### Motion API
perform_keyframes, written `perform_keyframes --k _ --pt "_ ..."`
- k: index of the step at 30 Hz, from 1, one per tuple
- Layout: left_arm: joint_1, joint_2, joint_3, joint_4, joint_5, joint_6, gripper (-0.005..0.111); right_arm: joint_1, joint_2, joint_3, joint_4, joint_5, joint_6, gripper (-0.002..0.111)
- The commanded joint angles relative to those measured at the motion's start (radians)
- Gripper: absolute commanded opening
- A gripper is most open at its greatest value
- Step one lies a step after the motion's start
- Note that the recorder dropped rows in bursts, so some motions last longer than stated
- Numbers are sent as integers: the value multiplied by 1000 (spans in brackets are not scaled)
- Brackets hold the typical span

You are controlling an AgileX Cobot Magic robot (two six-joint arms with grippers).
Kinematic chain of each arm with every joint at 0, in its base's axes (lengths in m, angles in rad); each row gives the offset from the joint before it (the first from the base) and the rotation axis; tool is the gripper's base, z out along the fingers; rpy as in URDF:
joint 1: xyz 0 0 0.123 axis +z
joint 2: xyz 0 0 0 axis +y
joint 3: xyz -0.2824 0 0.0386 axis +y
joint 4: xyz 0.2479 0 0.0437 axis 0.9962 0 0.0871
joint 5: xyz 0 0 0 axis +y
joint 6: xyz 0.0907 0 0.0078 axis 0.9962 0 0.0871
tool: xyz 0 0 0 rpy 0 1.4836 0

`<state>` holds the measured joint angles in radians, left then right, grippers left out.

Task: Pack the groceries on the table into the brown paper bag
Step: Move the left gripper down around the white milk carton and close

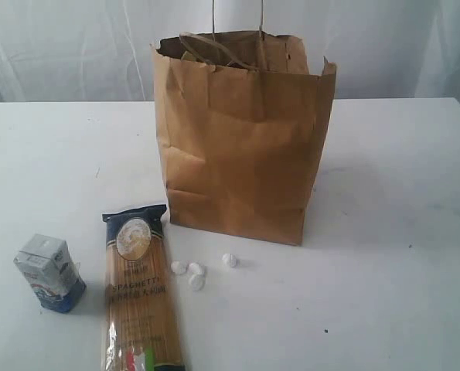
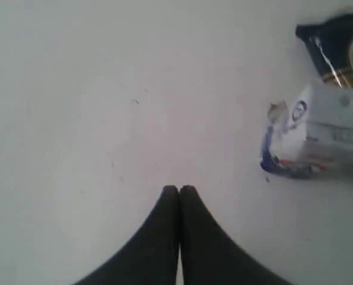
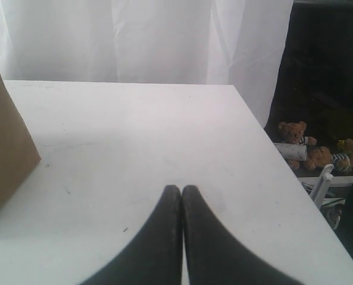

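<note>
Upright toward the back of the broad white tabletop (image 1: 400, 232): a tall, creased brown kraft paper bag (image 1: 241, 147) with twisted paper loop handles, mouth open, inside hidden from view. Flat on the table before the bag's front left corner: a long clear spaghetti packet (image 1: 139, 294) with a dark blue top, that top just beside the bag's base, the other end cut off by the exterior view's lower edge. Left of the packet, near but apart: a small blue-and-white carton (image 1: 49, 273), standing. Right of the packet, in front of the bag: four small white round bits (image 1: 196, 272), three clustered, one slightly apart. Over bare table near the carton, the left gripper (image 2: 180, 190), black fingers pressed together, nothing between them. Over bare table beside the bag's side wall, the right gripper (image 3: 181, 189), likewise pressed tight and empty. Beyond the table's far edge, a white curtain (image 3: 134, 41); off its side, low down, some teddy bears (image 3: 295, 133).
</note>
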<state>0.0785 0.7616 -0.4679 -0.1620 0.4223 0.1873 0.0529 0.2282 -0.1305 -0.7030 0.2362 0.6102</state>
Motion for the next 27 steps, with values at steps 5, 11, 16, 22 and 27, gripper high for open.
perform_keyframes --k 5,11,16,22,27 --pt "-21 11 -56 -476 135 544 71 -3 3 4 0 -6 4 0" --pt "-135 198 -144 -502 56 635 69 -3 3 4 -2 -6 4 0" --pt "-176 371 -223 -497 63 525 69 -3 3 4 -2 -6 4 0" --pt "-241 523 -302 -310 87 346 69 -3 3 4 -2 -6 4 0" --pt "-292 601 -322 -271 129 336 69 -3 3 4 -2 -6 4 0"
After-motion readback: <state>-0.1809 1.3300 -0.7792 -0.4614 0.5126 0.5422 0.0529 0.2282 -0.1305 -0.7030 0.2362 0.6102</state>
